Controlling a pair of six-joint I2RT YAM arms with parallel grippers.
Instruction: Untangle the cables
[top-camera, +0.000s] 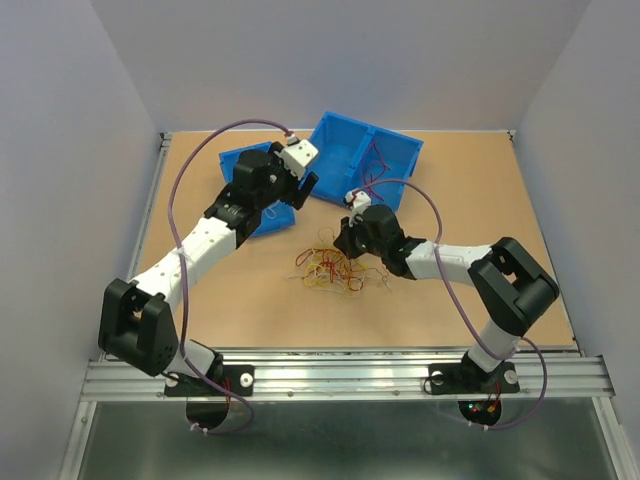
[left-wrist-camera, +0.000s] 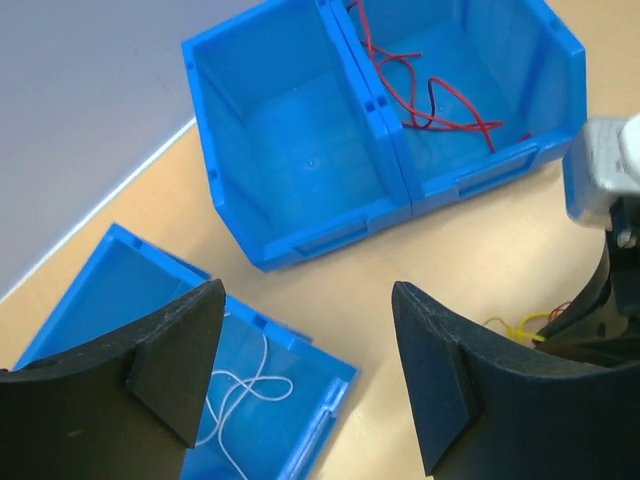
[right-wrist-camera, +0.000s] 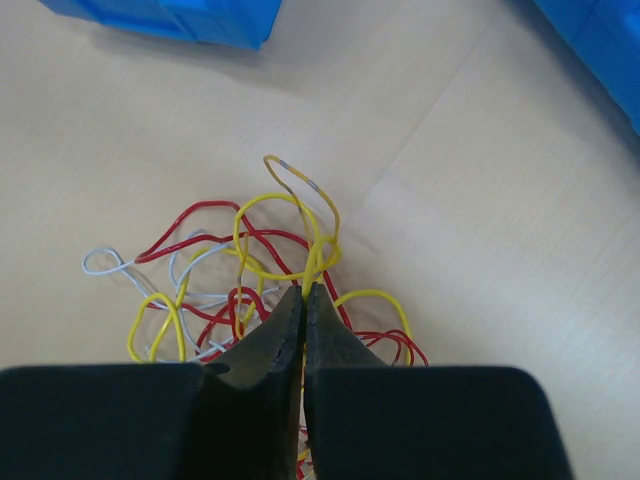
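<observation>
Cables (top-camera: 328, 270) lie tangled mid-worktop (top-camera: 480, 190), the right gripper (top-camera: 343, 243) at the tangle's rear edge. Behind stands a twin bin (top-camera: 400, 150), with more cables in its right compartment. Left of it sits a single bin (top-camera: 238, 158) holding one cable, the left gripper (top-camera: 298, 190) over its right end.

Bright, even, diffuse light falls from above, and the overhead view is sharp throughout. The arms (top-camera: 200, 245) cast only soft, pale shadows on the tan table (top-camera: 480, 200), and the metal rail (top-camera: 350, 378) at the near edge carries a mild sheen. In the left wrist view the blue bins (left-wrist-camera: 310, 225) are crisp, while the black fingers (left-wrist-camera: 170, 370) of the left gripper (left-wrist-camera: 305, 370) look dark and slightly soft. In the right wrist view the cables (right-wrist-camera: 245, 295) are sharp; the fingers (right-wrist-camera: 250, 400) of the right gripper (right-wrist-camera: 304, 300) are near-featureless black.
</observation>
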